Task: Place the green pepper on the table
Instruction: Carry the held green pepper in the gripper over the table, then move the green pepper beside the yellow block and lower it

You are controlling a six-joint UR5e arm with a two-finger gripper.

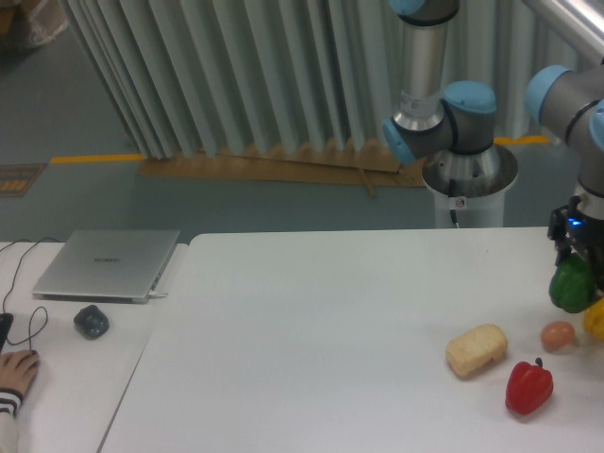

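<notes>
Camera view: fixed shot across the white worktop (330, 311), robot arm coming in at the far right edge.

gripper: the gripper (578, 255) hangs over the right end of the worktop with its jaws closed around the top of the green pepper (570, 285), so it's carrying it, no question.

green pepper: up in the air by the look of it, hanging under the gripper and not resting on anything. It sits just above the egg (558, 335) and right beside the yellow pepper (595, 319), overlapping that one a bit from this angle.

what's done: the pickup looks finished, pepper is gripped and the arm has it over the worktop.

what's left: pretty much the whole placing bit. Needs to go down to a bare patch, let go, back off. None of that shows yet.

neighbours: red bell pepper (528, 387) and a loaf-shaped bread roll (477, 349) sit nearer the front, well apart from the gripper. That right corner is kinda crowded, so a drop straight down would probably land on the egg or nudge the yellow one. There's plenty of open white surface off to the left.

side stuff: closed silver laptop (109, 264) and a dark mouse (92, 322) on the smaller desk, plus someone's hand (16, 370) at the edge.

progress guess: roughly halfway, grab done, drop-off pending.
</notes>
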